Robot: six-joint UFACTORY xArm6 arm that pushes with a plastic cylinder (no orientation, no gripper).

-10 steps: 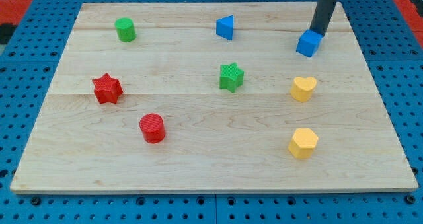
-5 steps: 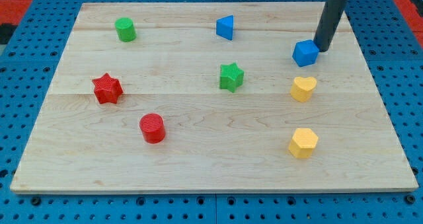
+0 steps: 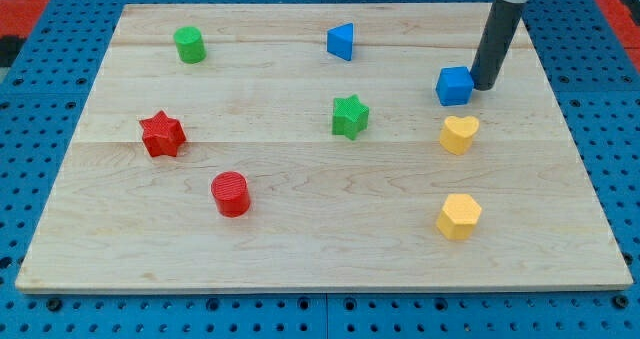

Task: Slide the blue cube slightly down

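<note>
The blue cube (image 3: 455, 85) lies on the wooden board (image 3: 320, 239) at the upper right. My tip (image 3: 482, 85) stands just to the cube's right, touching or nearly touching its right side. The dark rod rises from there to the view's top right. The yellow heart (image 3: 459, 134) sits just below the cube, with a small gap between them.
A yellow hexagon (image 3: 459, 216) lies at the lower right. A green star (image 3: 349, 116) sits mid-board, a blue triangular block (image 3: 341, 41) at top centre, a green cylinder (image 3: 189, 45) at top left, a red star (image 3: 162, 134) at left, a red cylinder (image 3: 231, 194) below it.
The blue cube has slid down and a little left, turning as it went. My tip moved level from the cube's upper right to its right side.
</note>
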